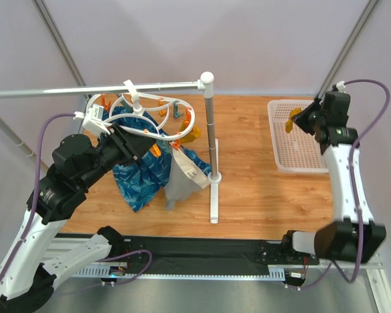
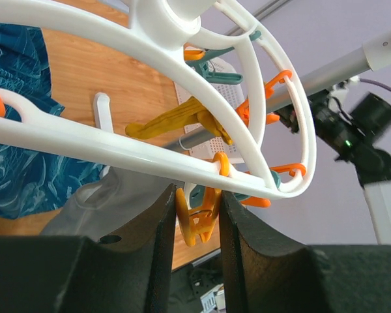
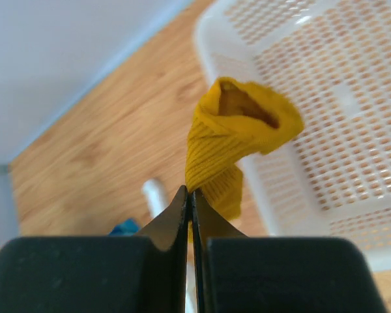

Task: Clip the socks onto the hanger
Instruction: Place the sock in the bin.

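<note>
Two raised arms: left claw pinches clip, right claw sock.

The hanger hangs under the rail, left of the stand's pole. Below it, a cloth and a garment drape down over the table. The left gripper is at the hanger's near left side, a clip wedged between its fingers. Far right, the basket sits on the table. The right gripper hangs above the basket's left rim, pinching a sock.
</note>
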Available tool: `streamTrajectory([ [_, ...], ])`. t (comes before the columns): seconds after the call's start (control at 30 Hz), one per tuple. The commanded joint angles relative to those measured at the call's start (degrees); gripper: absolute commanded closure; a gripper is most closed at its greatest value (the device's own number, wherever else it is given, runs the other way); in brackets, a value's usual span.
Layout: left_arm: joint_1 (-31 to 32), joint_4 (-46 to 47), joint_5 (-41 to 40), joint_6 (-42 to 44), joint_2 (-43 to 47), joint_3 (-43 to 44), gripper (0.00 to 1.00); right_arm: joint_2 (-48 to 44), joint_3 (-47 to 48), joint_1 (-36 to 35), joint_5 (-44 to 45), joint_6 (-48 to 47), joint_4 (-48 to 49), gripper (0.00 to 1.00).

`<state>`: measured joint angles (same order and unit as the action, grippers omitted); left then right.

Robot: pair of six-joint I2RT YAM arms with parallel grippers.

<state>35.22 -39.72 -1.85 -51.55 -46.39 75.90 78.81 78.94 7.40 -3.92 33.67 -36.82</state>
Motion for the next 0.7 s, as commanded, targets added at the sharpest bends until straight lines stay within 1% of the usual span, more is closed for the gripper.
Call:
streamTrajectory([
  [0.0, 0.11, -1.41, 1.50, 0.22, -0.19, -0.58, 1.00, -13.12, -8.34, -3.61, -12.25, 2.10, -0.44, 1.00],
  [0.07, 0.11, -1.32, 1.50, 0.22, 0.07, -0.66, 1.00, -18.66, -10.29, -7.02, -13.03, 1.75, -3.16, 1.00],
  [0.1, 0.11, -1.41, 1.50, 0.22, -0.01, -0.66, 1.00, -23.56, -11.08, -8.87, -14.61, 1.66, -4.30, 1.00],
  [0.17, 0.11, -1.41, 1.41, 0.13, 0.33, -0.58, 1.00, -27.19, -12.13, -12.12, -17.85, 2.45, -6.60, 1.00],
  [0.2, 0.11, -1.41, 1.49, 0.13, 0.34, -0.58, 1.00, -28.52, -12.92, -12.93, -24.40, 2.97, -6.69, 1.00],
  [0.23, 0.11, -1.49, 1.41, 0.13, 0.42, -0.49, 1.00, -31.14, -14.93, -13.81, -27.25, 3.94, -6.69, 1.00],
  [0.27, 0.02, -1.41, 1.49, 0.13, 0.60, -0.40, 1.00, -32.30, -16.52, -16.25, -30.06, 6.56, -5.38, 1.00],
  [0.3, 0.02, -1.41, 1.50, 0.13, 0.77, -0.31, 1.00, -34.05, -17.93, -17.93, -36.18, 7.80, -3.98, 1.00],
  [0.33, 0.02, -1.23, 2.54, 0.31, 0.86, -0.31, 1.00, -34.59, -18.98, -19.95, -38.16, 9.21, -2.92, 1.00],
  [0.37, 0.11, -0.80, 2.98, 0.48, 1.04, -0.40, 1.00, -35.21, -20.21, -25.19, -38.79, 10.70, -1.60, 1.00],
  [0.43, 0.11, -0.36, 3.52, 0.40, 1.39, -0.84, 1.00, -36.26, -21.19, -31.53, -38.36, 12.99, 1.12, 1.00],
  [0.47, 0.11, 0.78, 4.04, 0.14, 2.09, -1.27, 1.00, -36.96, -22.24, -38.27, -37.92, 14.48, 6.18, 1.00],
  [0.5, 0.02, 1.22, 4.13, 0.13, 2.36, -1.89, 1.00, -36.97, -22.77, -41.55, -37.48, 18.06, 9.19, 1.00],
  [0.53, 0.11, 1.75, 4.39, 0.22, 2.62, -2.07, 1.00, -36.71, -23.12, -44.89, -37.04, 19.40, 15.14, 1.00],
  [0.57, 0.11, 1.93, 4.57, 0.31, 2.88, -2.16, 1.00, -35.49, -22.69, -51.02, -36.51, 20.37, 17.55, 1.00],
  [0.63, 0.11, 1.41, 4.40, 0.13, 2.89, -1.81, 1.00, -33.55, -21.20, -56.59, -33.53, 18.81, 20.11, 1.00],
  [0.67, 0.11, 1.49, 4.74, -0.04, 3.06, -1.81, 1.00, -31.71, -20.50, -61.32, -31.86, 17.93, 20.99, 1.00],
])
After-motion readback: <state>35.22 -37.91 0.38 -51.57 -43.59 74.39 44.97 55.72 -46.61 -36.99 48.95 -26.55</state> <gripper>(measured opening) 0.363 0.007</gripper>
